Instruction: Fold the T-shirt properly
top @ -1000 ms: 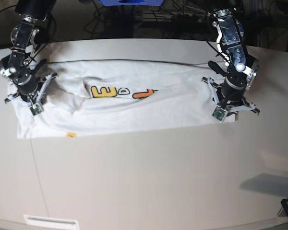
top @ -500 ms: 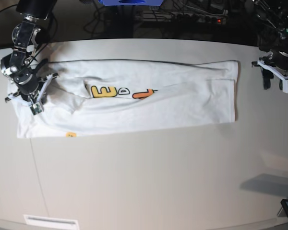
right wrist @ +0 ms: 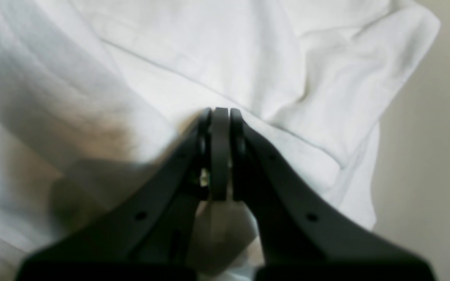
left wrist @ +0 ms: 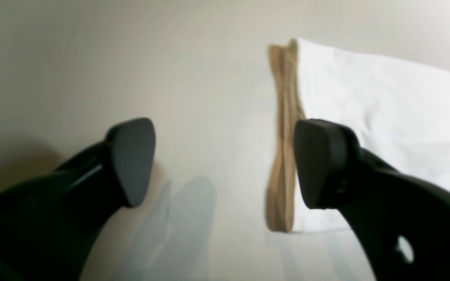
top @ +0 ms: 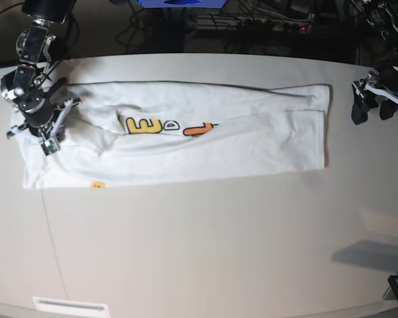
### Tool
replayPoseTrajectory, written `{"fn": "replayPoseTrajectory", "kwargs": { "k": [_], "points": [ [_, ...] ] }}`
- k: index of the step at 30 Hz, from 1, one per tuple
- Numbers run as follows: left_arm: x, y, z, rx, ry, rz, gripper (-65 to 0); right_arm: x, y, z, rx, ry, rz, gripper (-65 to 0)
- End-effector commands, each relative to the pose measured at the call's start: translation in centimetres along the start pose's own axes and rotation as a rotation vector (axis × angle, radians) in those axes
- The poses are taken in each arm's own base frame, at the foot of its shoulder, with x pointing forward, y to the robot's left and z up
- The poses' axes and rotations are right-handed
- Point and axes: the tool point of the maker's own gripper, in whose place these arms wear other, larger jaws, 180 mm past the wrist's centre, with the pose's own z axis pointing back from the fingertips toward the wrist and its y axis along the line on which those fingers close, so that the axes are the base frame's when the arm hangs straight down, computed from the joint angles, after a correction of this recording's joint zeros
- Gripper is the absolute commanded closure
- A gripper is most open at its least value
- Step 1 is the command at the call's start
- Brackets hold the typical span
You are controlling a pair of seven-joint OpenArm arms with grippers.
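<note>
- Two tools: the left tool (top: pixel 373 109) hangs wide apart, beside the T-shirt (top: pixel 252 142) hem, over the desk (top: pixel 205 245).
- Right tool (right wrist: pixel 220 113) is pressed narrow against rumpled white cloth.

The base view looks down from high above onto the whole tabletop (top: pixel 205 252), taking in the long white T-shirt (top: pixel 252 142) from end to end and both arms at the scene's left and right edges. The left wrist view sits just behind the left claw (left wrist: pixel 225 164) and looks past its two dark fingers (left wrist: pixel 133 156) at close range, down onto bare tabletop and one edge of the T-shirt. The right wrist view rides behind the right claw (right wrist: pixel 220 154), very near the cloth, which fills almost its whole frame. Both wrist views share their patches of cloth with the base view, not with one another.
</note>
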Motion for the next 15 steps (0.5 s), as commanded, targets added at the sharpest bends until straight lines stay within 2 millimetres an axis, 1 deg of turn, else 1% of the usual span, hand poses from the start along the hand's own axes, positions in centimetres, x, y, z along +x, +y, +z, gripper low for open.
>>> {"fn": "replayPoseTrajectory", "kwargs": {
  "k": [1,3,7,10,13,14,15],
  "points": [
    [1.5,0.2,0.3,-0.007,-0.044,-0.017,-56.4,-0.7,-0.2,0.2,-0.001,0.035,0.022,-1.6],
    [1.6,-0.2,-0.4,-0.024,-0.046,-0.009,-56.4,-1.0,-0.1,0.3,0.002,0.043,0.023,-1.6],
    [0.0,-1.3,-2.0,-0.074,0.012,0.004,-56.4,-1.1,-0.1,0.3,0.002,0.044,0.023,-1.6],
    [-0.3,-2.1,-2.9,-0.101,0.017,0.019,-56.4,-1.1,-0.1,0.3,0.002,0.045,0.025,-1.6],
    [-1.1,-2.6,-3.8,-0.123,0.038,0.039,-56.4,-1.1,-0.1,0.3,0.002,0.045,0.025,-1.6],
    [-1.2,-2.7,-3.9,-0.127,0.041,0.042,-56.4,-1.1,-0.1,0.3,0.002,0.045,0.025,-1.6],
    [-0.8,-2.9,-4.3,-0.134,0.032,0.044,-56.4,-1.1,-0.1,0.3,0.002,0.045,0.025,-1.6]
  ]
}}
